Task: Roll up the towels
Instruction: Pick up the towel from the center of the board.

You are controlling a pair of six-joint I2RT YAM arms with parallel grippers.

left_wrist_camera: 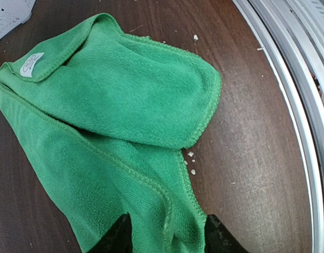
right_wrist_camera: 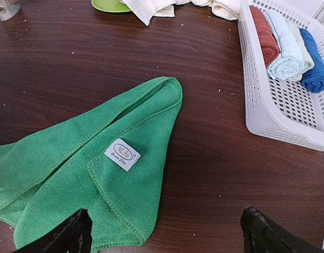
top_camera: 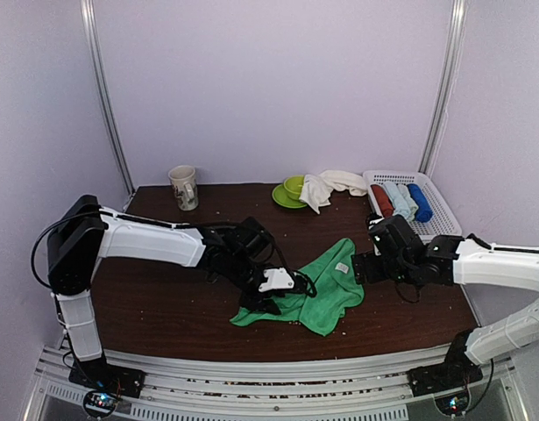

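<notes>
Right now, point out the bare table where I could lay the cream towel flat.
Bare wood: the near-left table in front of the left arm, and the back strip between mug and green dish. Crowded: back right, with cream towel and basket; centre, under the green towel.

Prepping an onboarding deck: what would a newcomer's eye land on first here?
The bright green towel, crumpled mid-table on the dark table, with the left gripper straddling one end and the right gripper open at its right edge. Next, the white basket at far right holding red, pale blue and dark blue towel rolls, and the cream towel lying against a green bowl at the back.
</notes>
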